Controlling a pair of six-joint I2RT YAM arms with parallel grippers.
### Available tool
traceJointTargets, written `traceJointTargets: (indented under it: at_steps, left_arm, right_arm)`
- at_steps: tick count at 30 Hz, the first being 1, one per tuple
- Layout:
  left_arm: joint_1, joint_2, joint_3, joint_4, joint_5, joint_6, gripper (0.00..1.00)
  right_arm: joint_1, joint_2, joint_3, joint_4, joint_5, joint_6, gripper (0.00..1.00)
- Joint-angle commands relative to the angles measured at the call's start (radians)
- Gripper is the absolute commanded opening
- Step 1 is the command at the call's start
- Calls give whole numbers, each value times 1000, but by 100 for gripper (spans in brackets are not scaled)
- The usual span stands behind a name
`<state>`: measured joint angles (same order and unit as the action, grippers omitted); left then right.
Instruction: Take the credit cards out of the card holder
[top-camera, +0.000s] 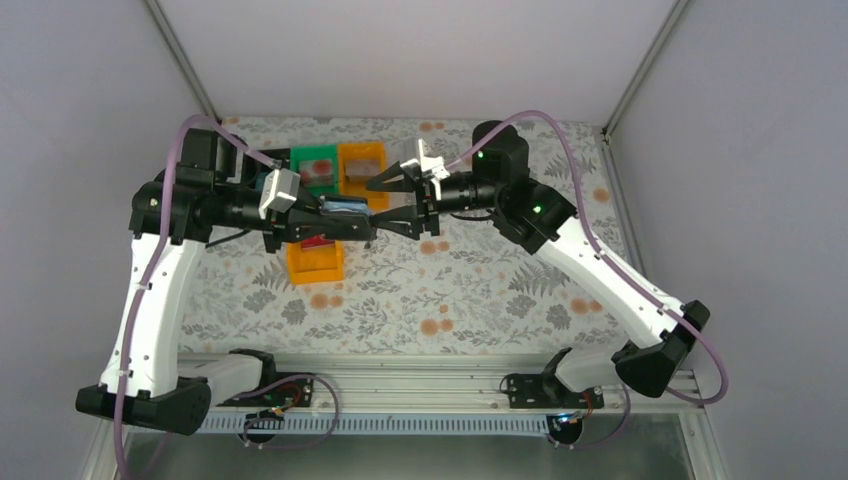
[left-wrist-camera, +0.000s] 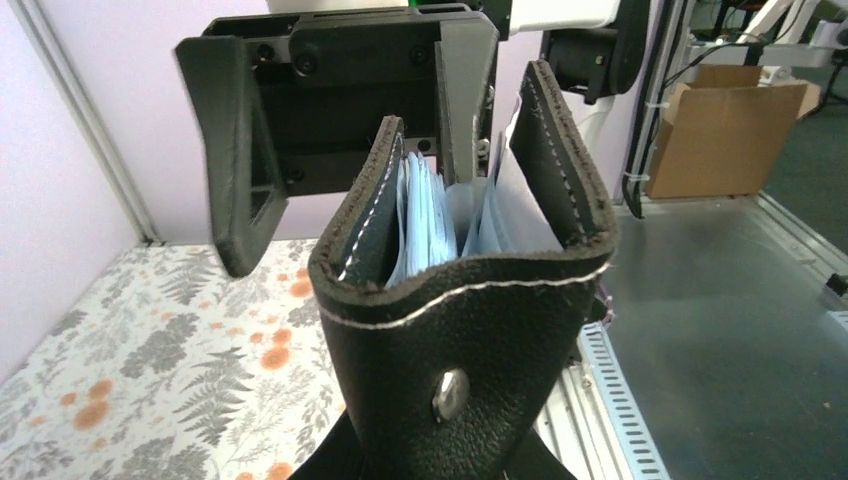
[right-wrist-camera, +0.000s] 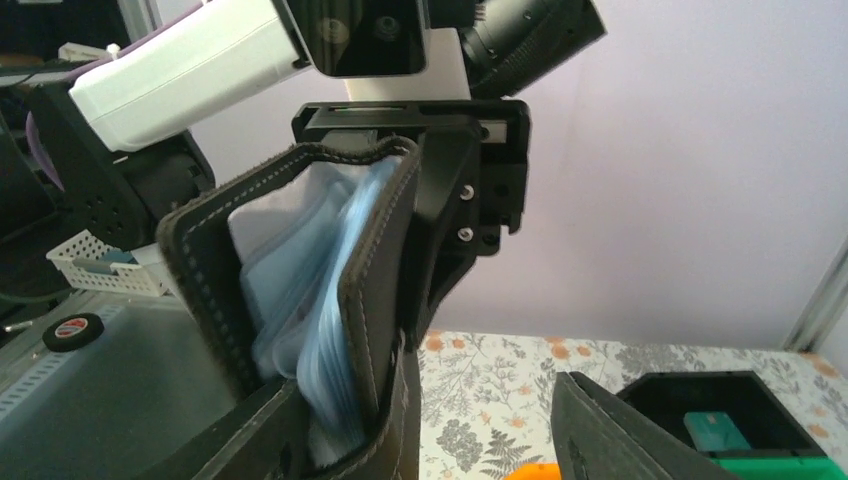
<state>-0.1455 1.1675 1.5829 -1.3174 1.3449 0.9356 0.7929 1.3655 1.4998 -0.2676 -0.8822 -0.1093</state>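
My left gripper (top-camera: 330, 228) is shut on the black card holder (left-wrist-camera: 460, 330) and holds it in the air, mouth towards the right arm. Its two flaps stand apart, with pale blue sleeves (left-wrist-camera: 425, 215) between them; I cannot make out any credit cards inside. My right gripper (top-camera: 385, 205) is open at the holder's mouth. One finger (left-wrist-camera: 462, 110) reaches between the flaps, the other finger (left-wrist-camera: 238, 180) stays outside, well apart from the leather. A red card (top-camera: 318, 243), a whitish card (top-camera: 320, 165) and a teal card (right-wrist-camera: 712, 428) lie in trays.
Below the holder stands an orange tray (top-camera: 315, 265). A green tray (top-camera: 300, 160) and a second orange tray (top-camera: 362, 165) sit at the back of the floral table. A black tray (right-wrist-camera: 700, 395) lies under the left wrist.
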Motion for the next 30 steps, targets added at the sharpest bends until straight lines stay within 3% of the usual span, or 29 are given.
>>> traceJointTargets:
  at_steps: [1, 5, 9, 13, 20, 21, 22, 24, 25, 30]
  left_arm:
    - [-12, -6, -15, 99, 1, -54, 2]
    - [-12, -5, -31, 166, -67, -141, 2]
    - [-12, -5, -51, 166, -55, -133, 2]
    - [-13, -5, -58, 188, -63, -157, 3]
    - [-13, -2, -64, 262, -125, -259, 3]
    - [-13, -1, -66, 289, -158, -300, 12]
    - [-12, 1, -70, 319, -196, -343, 44]
    - [-11, 1, -80, 380, -322, -419, 91]
    - [-11, 1, -87, 407, -384, -448, 99]
    - [-12, 12, -115, 470, -660, -502, 100]
  right_arm:
    - [73, 32, 31, -93, -5, -115, 66]
    - [92, 1, -22, -74, 13, -137, 68]
    - [108, 1, -26, 1, 95, -94, 48]
    - [111, 42, 11, -9, 64, -85, 45]
    - [111, 46, -17, -35, 70, -66, 9]
    - [109, 40, -22, -34, 109, -50, 5]
    - [107, 37, -25, -36, 148, -32, 4]
    - [99, 39, -21, -43, 234, 11, 4]
    - [98, 44, -17, -48, 302, 45, 4]
    - [92, 158, 142, -232, 822, 286, 4]
